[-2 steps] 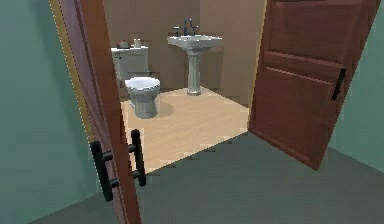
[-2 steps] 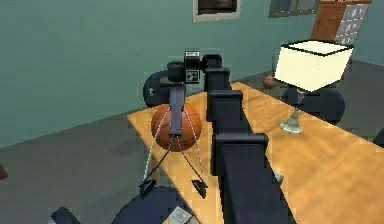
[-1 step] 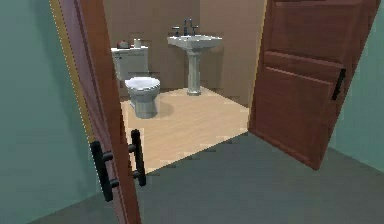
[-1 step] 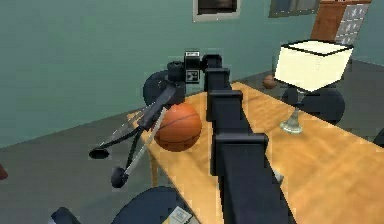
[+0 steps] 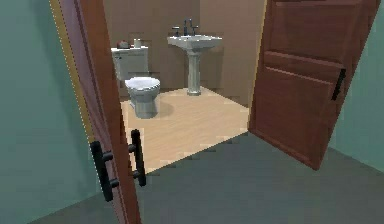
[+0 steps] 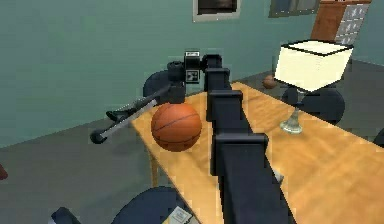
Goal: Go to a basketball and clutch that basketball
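Pincer [image 6: 108, 130] and basketball [image 6: 177, 126] at the desk [image 6: 320, 170]
The pincer points out past the desk edge, far to the left of the lamp [image 6: 312, 70]; I cannot tell if it holds anything. The orange basketball lies on the wooden desk, left of the lamp, with the dark arm [image 6: 235, 140] between them.

My arm [image 6: 235, 150] is a dark square bar of stepped segments. Two white squares [image 6: 194, 60] with black marks cap it, beside my dark claw [image 6: 108, 129].

Soft, moderate light throughout, with faint shadows.
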Motion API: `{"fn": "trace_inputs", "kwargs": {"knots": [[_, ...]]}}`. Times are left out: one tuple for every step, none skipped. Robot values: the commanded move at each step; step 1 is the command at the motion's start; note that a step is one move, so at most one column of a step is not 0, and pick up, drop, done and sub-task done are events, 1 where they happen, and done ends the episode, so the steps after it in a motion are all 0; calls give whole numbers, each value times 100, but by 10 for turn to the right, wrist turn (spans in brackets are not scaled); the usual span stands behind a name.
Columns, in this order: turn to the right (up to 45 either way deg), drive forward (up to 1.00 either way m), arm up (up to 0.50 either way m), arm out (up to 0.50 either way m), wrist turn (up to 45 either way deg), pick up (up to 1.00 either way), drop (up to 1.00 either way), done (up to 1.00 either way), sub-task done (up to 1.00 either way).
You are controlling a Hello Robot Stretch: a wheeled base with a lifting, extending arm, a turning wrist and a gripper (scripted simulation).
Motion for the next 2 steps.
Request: {"fn": "trace_inputs", "kwargs": {"knots": [[0,0,0,0,450,0,0,0,0],[0,0,0,0,330,0,0,0,0]]}}
